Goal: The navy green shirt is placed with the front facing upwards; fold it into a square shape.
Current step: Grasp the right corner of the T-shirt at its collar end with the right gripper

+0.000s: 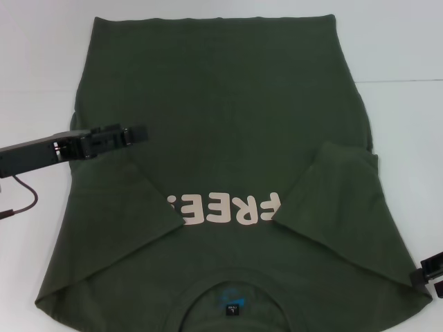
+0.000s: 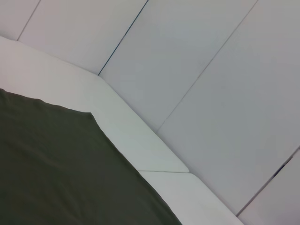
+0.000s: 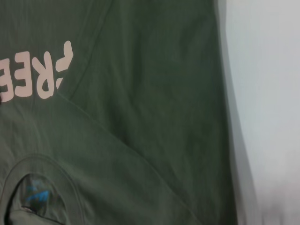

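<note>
The shirt (image 1: 228, 131) lay flat on the white table (image 1: 408, 124), front up, its collar nearest the robot and its hem at the far side. In the neck opening sat a small dark label (image 1: 232, 309) with a patch of blue beside it. Both sleeves were folded in over the chest, their edges running diagonally toward the middle, so the pale "FREE!" print (image 1: 225, 209) showed only between them, with its first letter partly hidden under one fold. The right gripper (image 1: 432, 271) sat at the near right edge of the head view, just off the shirt's folded shoulder corner; only a black part of it showed, and whether its fingers were apart or together could not be told. Its wrist view looked down on the print (image 3: 35, 75), the collar (image 3: 33, 197) and the shirt's straight side edge against the table (image 3: 267, 93). Farther out, the left gripper (image 1: 135, 133) reached in from the left over the shirt's side, beyond the folded sleeve; its black fingers were wide open with no cloth seen between them. Its wrist view showed the shirt (image 2: 56, 164) with one corner on the table (image 2: 140, 136), and pale wall panels (image 2: 211, 70) behind.
</note>
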Robot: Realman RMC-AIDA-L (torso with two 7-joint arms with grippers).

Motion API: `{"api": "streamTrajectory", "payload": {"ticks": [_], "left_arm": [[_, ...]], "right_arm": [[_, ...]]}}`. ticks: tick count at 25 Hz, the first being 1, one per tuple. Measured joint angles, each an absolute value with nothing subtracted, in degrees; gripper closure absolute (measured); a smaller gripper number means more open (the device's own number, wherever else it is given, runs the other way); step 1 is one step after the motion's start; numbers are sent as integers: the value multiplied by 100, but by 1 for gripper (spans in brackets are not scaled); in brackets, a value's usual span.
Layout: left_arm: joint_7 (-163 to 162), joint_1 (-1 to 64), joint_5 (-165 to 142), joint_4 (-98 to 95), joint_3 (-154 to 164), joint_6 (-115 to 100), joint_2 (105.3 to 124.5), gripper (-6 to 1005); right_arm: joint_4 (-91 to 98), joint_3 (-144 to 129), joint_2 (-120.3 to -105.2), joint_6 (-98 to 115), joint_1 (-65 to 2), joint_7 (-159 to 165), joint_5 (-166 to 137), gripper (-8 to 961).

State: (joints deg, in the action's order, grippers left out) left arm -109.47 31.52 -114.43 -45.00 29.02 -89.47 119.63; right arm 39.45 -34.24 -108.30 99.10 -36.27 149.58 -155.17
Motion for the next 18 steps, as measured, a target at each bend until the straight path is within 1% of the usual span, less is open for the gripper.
{"api": "streamTrajectory", "payload": {"ticks": [11, 18], "left_arm": [[-10937, 3155, -11443, -4500, 2894, -8947, 11962, 34], [-10931, 3155, -11443, -4500, 2891, -8947, 11962, 34]], "right_arm": [[3935, -3473, -10919, 9796, -3630, 14947, -15514, 299], [3815, -3473, -10936, 9727, -3630, 14936, -15512, 386]]}}
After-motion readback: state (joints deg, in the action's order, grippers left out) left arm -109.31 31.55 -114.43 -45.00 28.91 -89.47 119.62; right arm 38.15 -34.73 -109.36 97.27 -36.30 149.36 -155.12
